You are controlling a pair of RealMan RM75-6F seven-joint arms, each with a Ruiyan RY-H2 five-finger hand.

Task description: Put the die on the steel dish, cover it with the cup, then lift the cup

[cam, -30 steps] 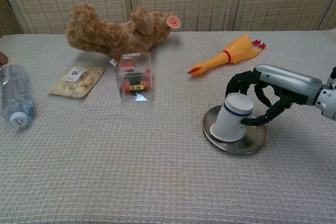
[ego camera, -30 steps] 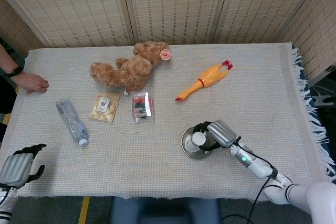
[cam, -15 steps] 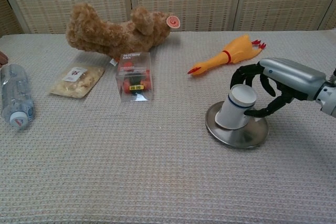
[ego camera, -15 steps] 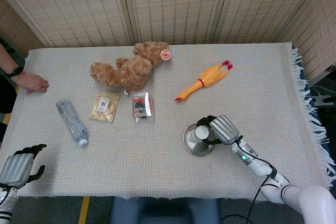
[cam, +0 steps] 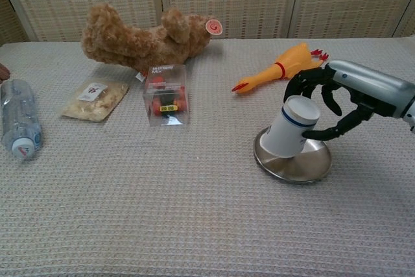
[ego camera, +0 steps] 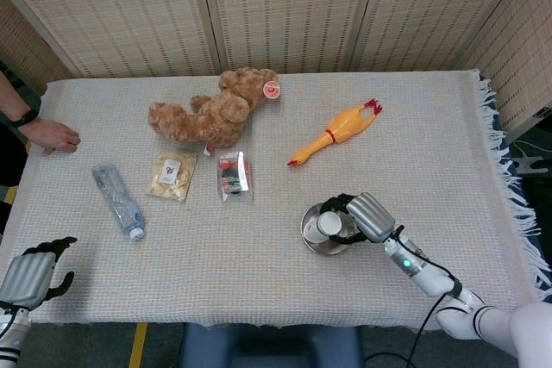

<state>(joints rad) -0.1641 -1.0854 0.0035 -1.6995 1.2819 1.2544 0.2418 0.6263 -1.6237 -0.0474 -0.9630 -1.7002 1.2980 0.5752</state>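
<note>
My right hand (cam: 331, 105) (ego camera: 360, 215) grips a white paper cup (cam: 290, 130) (ego camera: 328, 225) with a blue ring, turned upside down and tilted with its top to the right over the steel dish (cam: 292, 165) (ego camera: 317, 243). The cup's rim hangs just over the left part of the dish. The die is hidden; I cannot see it under the cup or on the dish. My left hand (ego camera: 33, 271) hangs by the table's near left corner with its fingers apart and nothing in it; the chest view does not show it.
A yellow rubber chicken (cam: 280, 67) lies behind the dish. A teddy bear (cam: 146, 40), a clear box with a red toy (cam: 166, 93), a snack packet (cam: 94, 100) and a water bottle (cam: 17, 126) lie to the left. A person's hand (ego camera: 50, 134) rests at the far left edge.
My right hand has raised the upside-down cup off the dish and tilted its top to the right. The left hand has stayed still.
</note>
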